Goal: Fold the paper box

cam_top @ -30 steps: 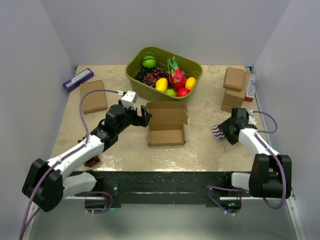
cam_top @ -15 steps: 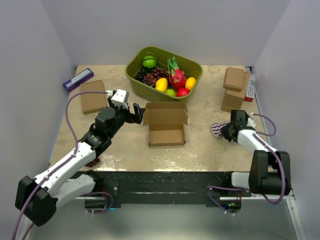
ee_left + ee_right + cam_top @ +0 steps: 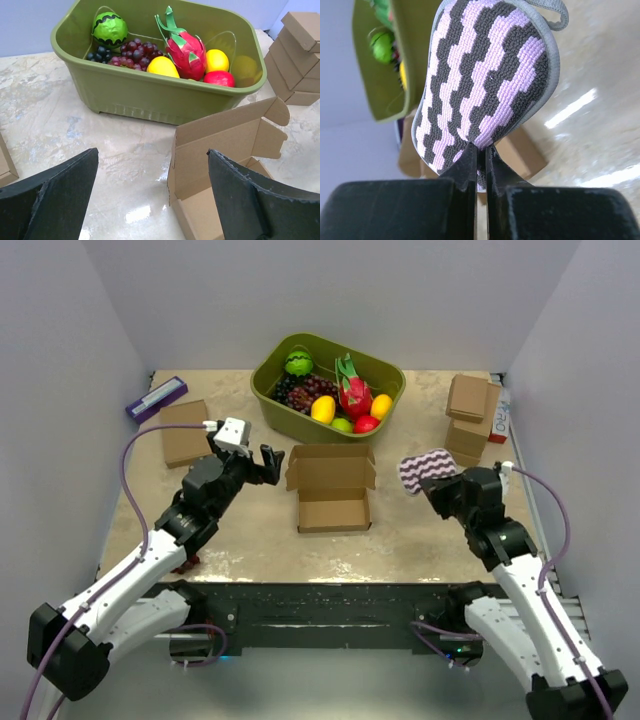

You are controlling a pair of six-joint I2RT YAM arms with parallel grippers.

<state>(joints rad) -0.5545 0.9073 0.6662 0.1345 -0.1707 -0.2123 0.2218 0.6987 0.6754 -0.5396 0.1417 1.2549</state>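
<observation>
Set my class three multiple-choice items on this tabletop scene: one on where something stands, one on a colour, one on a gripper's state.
1. Where does the green tub stand relative to the paper box?
A. On its near side, by the arm bases
B. Behind it, toward the back wall
C. On top of it

2. What colours are the zigzag stripes of the cloth in the right gripper?
A. Lilac and dark grey
B. Red and white
C. Yellow and green

3. What state is the left gripper in?
A. Shut on the paper box
B. Shut on the cloth
C. Open, holding nothing

Answers:
1 B: the top view shows the tub beyond the box's raised lid.
2 A: the right wrist view shows those stripes up close.
3 C: its jaws stand wide apart, clear of the box.
</observation>
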